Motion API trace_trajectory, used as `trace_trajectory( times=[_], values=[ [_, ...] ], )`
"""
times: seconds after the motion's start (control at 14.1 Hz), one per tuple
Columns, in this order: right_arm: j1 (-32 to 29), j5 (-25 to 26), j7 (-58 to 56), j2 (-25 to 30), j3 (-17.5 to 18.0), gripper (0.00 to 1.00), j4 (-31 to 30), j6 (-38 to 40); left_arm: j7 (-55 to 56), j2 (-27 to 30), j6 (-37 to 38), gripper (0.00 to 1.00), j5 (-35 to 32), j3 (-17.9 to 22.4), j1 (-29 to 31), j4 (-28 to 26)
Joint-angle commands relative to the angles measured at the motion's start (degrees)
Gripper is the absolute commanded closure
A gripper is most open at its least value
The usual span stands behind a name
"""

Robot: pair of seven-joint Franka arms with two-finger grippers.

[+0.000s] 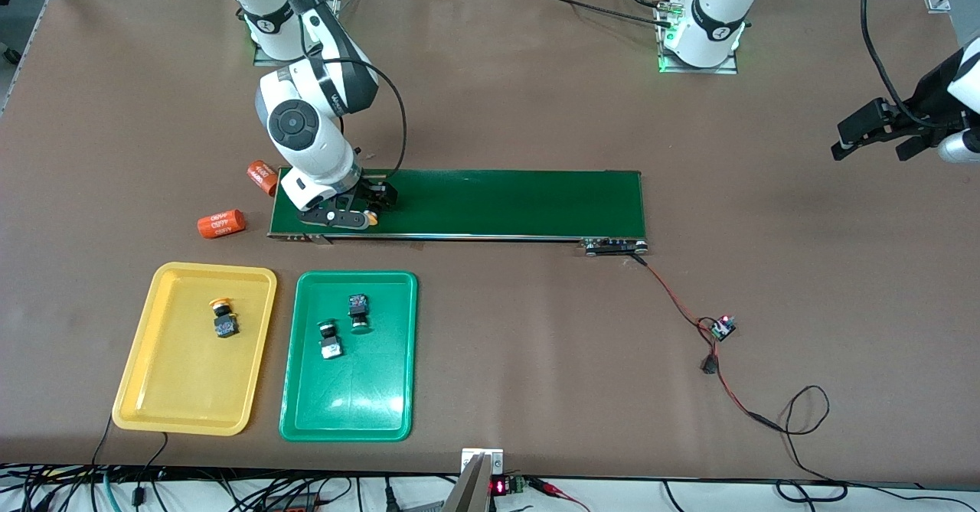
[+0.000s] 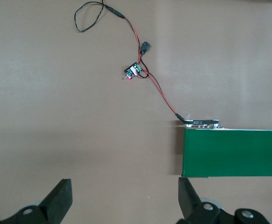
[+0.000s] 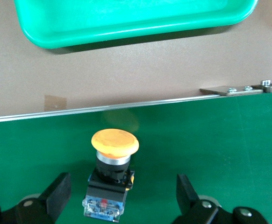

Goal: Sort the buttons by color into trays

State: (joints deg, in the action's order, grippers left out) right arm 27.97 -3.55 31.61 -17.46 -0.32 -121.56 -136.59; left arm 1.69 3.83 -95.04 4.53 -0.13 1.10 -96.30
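Observation:
A yellow-orange button [image 3: 111, 173] lies on its side on the dark-green conveyor belt [image 1: 498, 202], at the right arm's end of it. My right gripper [image 3: 122, 196] is low over the belt and open, one finger on each side of the button's black body, not touching it. In the front view its cap [image 1: 371, 219] peeks out beside the right gripper [image 1: 369, 208]. The yellow tray [image 1: 184, 389] holds one yellow button [image 1: 223, 319]. Two green buttons [image 1: 358, 311] [image 1: 329, 338] lie in the green tray [image 1: 360, 397]. My left gripper [image 1: 873, 148] waits open and empty.
Two orange cylinders [image 1: 221, 223] [image 1: 262, 177] lie on the table off the belt's end by the right arm. A red-and-black wire runs from the belt's other end to a small controller board [image 1: 722, 327]. The left wrist view shows that belt end [image 2: 234, 154] and board [image 2: 133, 71].

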Motion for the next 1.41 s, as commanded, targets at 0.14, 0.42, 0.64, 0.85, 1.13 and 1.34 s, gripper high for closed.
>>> trace_trajectory(
  times=[0.14,0.42,0.64,0.85,1.13,1.34],
  values=[
    [-1.08,-0.05,0.20,-0.73,0.50,0.00,-0.61,-1.39,-0.90,3.63,-1.91,0.00,-0.57,-0.58,0.57,-4.16],
    [-1.61,0.03,-0.59,-1.26,0.50,0.12,-0.52,-1.75,-0.99,6.09,-4.89,0.00,-0.57,-0.58,0.57,-8.19],
    [-2.04,0.03,-0.76,-1.35,0.50,0.37,-0.52,-1.75,-0.90,7.24,-5.16,0.00,-0.57,-0.58,0.57,-9.18],
    [-2.13,0.03,-1.20,-1.35,0.50,0.60,-0.52,-1.75,-0.11,6.80,1.05,0.00,-0.49,-0.67,0.48,-5.94],
    [-2.57,0.03,-2.42,-0.56,0.50,0.74,-0.26,-0.96,-0.20,6.28,4.68,0.00,-0.66,-0.67,-0.05,-3.37],
    [-3.98,0.03,-4.89,1.72,0.50,0.74,0.97,4.12,-0.20,4.18,5.21,0.00,-0.57,-0.58,-0.05,-0.13]
  ],
)
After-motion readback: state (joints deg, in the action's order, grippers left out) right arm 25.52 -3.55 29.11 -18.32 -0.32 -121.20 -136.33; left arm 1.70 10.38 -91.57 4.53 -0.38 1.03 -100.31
